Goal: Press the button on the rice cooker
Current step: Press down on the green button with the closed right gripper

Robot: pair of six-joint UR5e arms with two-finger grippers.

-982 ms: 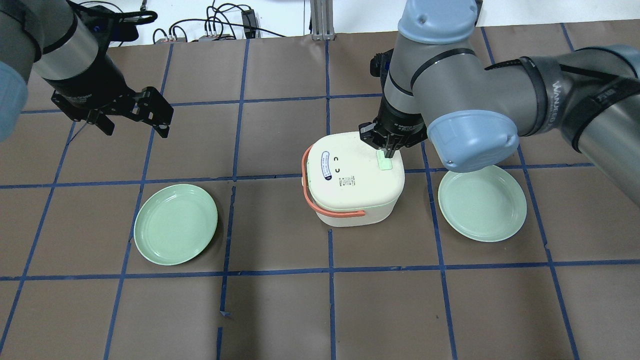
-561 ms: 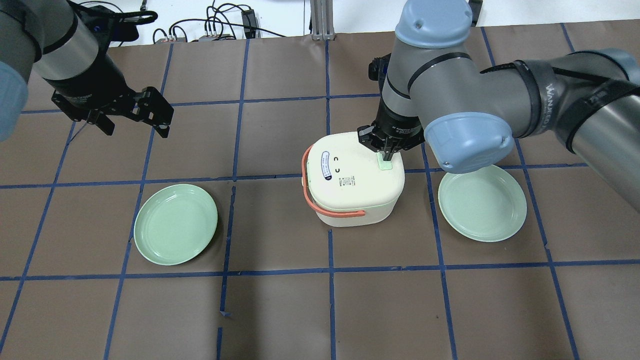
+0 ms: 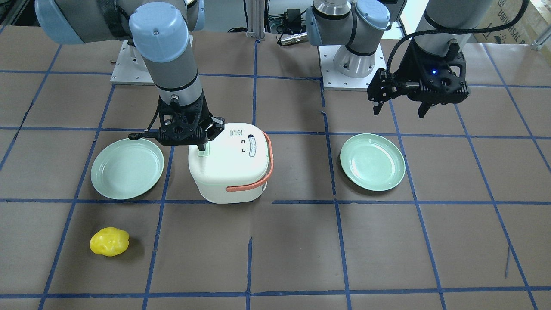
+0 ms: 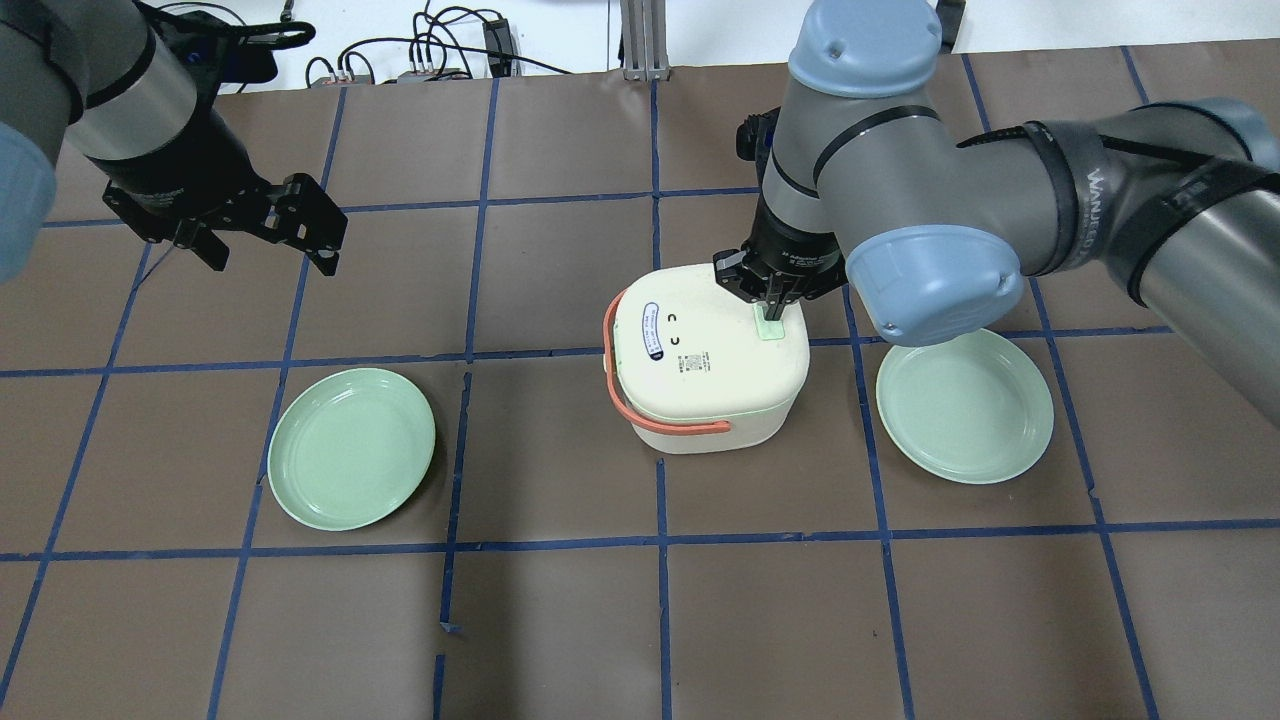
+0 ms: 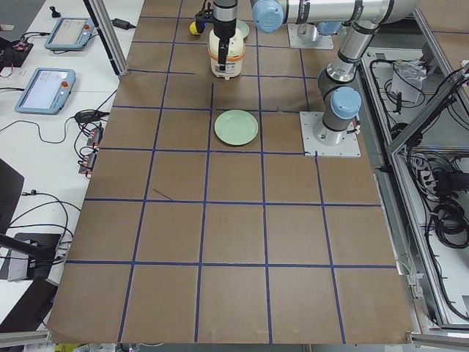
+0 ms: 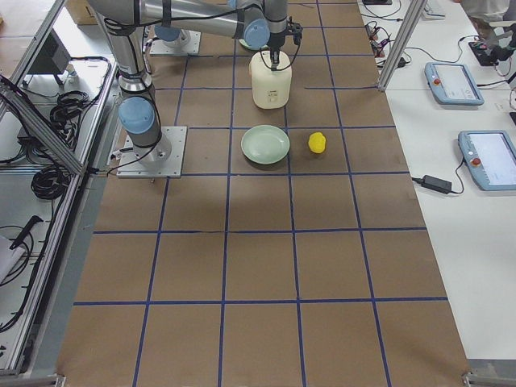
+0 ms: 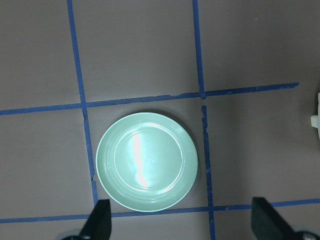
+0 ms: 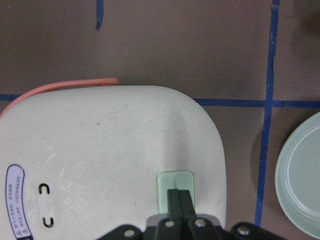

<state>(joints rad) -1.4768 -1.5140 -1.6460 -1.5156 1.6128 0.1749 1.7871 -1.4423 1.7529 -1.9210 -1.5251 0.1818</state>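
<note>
A cream rice cooker (image 4: 705, 365) with an orange handle stands mid-table; it also shows in the front view (image 3: 230, 168). Its pale green button (image 4: 769, 328) sits on the lid's right edge, also seen in the right wrist view (image 8: 175, 190). My right gripper (image 4: 772, 316) is shut, its joined fingertips (image 8: 178, 196) touching the button from above; it shows in the front view (image 3: 201, 147) too. My left gripper (image 4: 270, 262) is open and empty, high over the table's far left, its fingers (image 7: 100, 220) framing a green plate (image 7: 147, 161) below.
One green plate (image 4: 351, 447) lies left of the cooker, another (image 4: 964, 405) right of it under my right arm's elbow. A yellow lemon-like object (image 3: 109, 241) lies near the operators' side of the table. Cables run along the far edge.
My right gripper has stayed on the green button. The left arm has not moved.
</note>
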